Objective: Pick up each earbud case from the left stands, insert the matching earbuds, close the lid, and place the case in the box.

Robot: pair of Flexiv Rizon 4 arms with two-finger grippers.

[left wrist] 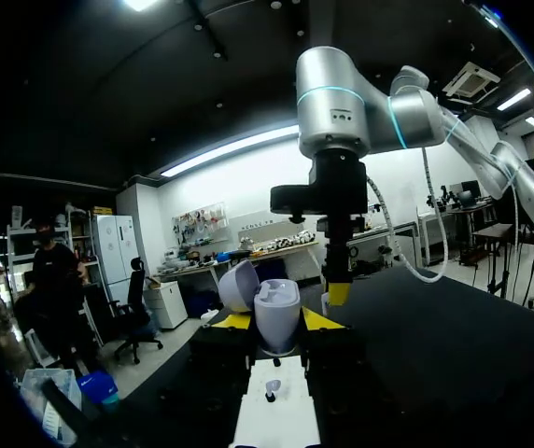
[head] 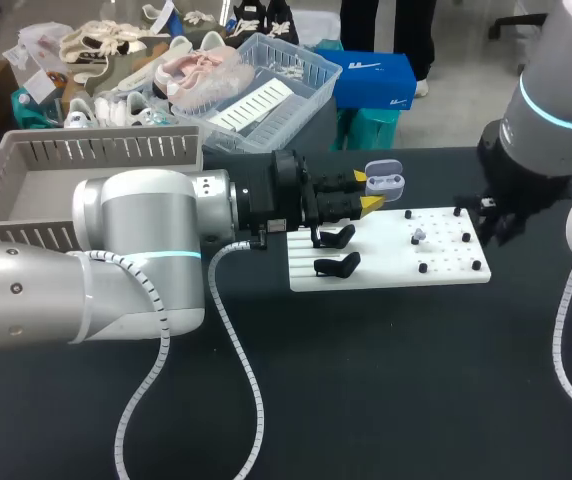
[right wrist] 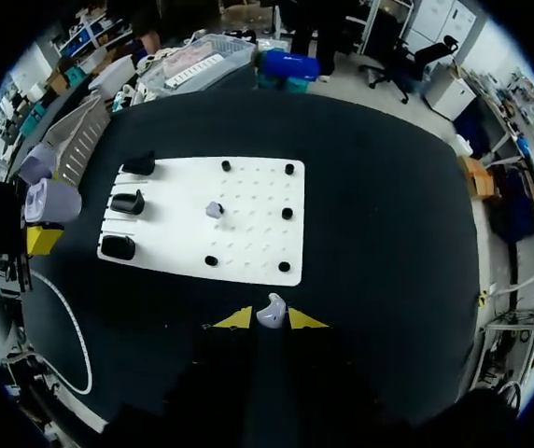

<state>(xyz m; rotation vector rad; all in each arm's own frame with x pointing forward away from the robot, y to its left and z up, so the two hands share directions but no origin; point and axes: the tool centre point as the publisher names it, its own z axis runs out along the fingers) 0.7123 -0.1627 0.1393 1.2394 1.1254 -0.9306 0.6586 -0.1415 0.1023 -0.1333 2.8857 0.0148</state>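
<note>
A lavender earbud case [head: 384,180] with its lid up sits between the yellow tips of my left gripper [head: 370,191], which is shut on it above the left end of the white board [head: 386,268]. In the left wrist view the case [left wrist: 276,315] stands upright between the fingers, lid [left wrist: 238,285] tipped back. My right gripper [right wrist: 271,319] is shut on a small lavender earbud [right wrist: 271,311], over the dark table just off the board's [right wrist: 248,233] edge. A second earbud [right wrist: 214,209] [head: 418,236] rests on a peg mid-board. Three black stands [right wrist: 127,202] line the board's left end, all bare.
A grey slatted box [head: 86,165] stands at the table's back left, behind my left arm. Small black pegs [head: 423,267] dot the board's right half. My left arm's white cable [head: 241,360] loops across the dark tabletop near the front.
</note>
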